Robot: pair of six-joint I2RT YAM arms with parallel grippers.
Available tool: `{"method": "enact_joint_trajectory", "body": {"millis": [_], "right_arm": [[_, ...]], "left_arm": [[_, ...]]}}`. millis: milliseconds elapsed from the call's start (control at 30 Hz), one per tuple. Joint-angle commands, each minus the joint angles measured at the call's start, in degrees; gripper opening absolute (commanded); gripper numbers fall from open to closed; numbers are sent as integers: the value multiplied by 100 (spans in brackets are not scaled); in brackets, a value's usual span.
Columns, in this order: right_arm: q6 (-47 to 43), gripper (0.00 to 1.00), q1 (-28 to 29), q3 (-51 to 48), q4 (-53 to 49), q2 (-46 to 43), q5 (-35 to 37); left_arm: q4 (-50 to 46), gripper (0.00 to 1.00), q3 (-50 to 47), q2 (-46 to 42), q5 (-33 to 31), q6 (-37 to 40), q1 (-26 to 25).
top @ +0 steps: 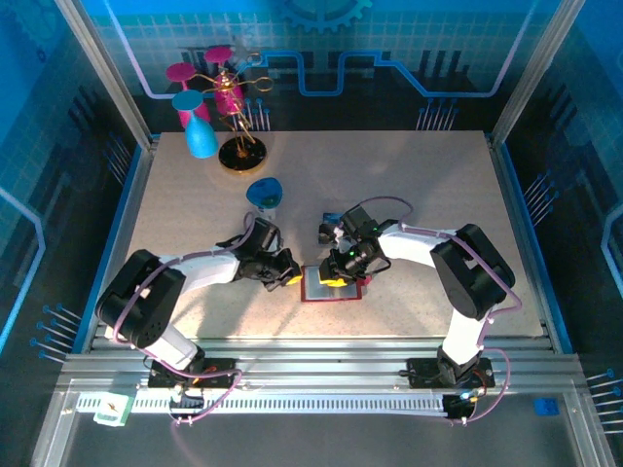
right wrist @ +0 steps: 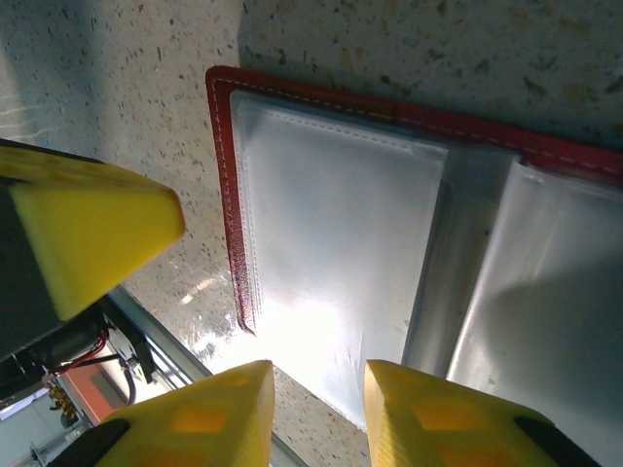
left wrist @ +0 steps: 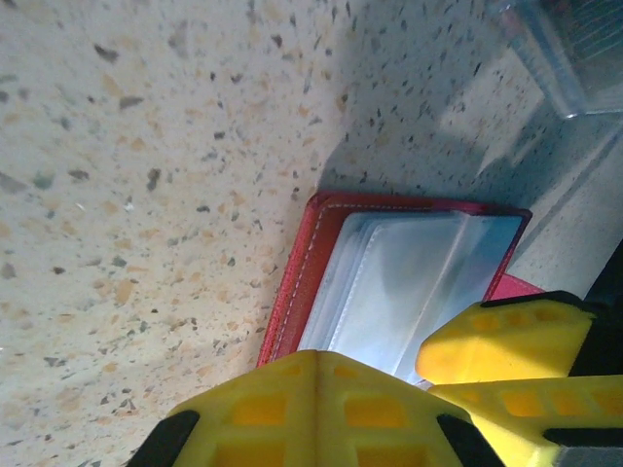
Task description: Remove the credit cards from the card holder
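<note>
While the card holder lies open at the lower centre of the table, the left gripper sits clenched at its edge, perhaps pinning it. The right gripper hovers over a clear pocket, jaws slightly parted and empty. Extraction seems about to start. Next it must pinch one of the credit cards, which I cannot make out.
</note>
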Motion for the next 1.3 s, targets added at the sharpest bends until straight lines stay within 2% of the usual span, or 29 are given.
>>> {"method": "enact_joint_trajectory", "body": {"millis": [0,200,600,900,1267], "right_arm": [[72,30,-34,142,49,69,-88],[83,31,-23,230,108,190,-151],[65,32,19,326,167,483,-208],[-126,32,-102,186,-127,296,65],[25,32,-175,-142,247,186,-87]], "left_arm": [[220,0,-73,183,230,-91,-68],[356,0,-108,386,386,-135,-88],[-392,0,69,560,245,207,-83],[-512,0,85,655,181,284,-81],[-743,0,92,605,65,449,-2]]}}
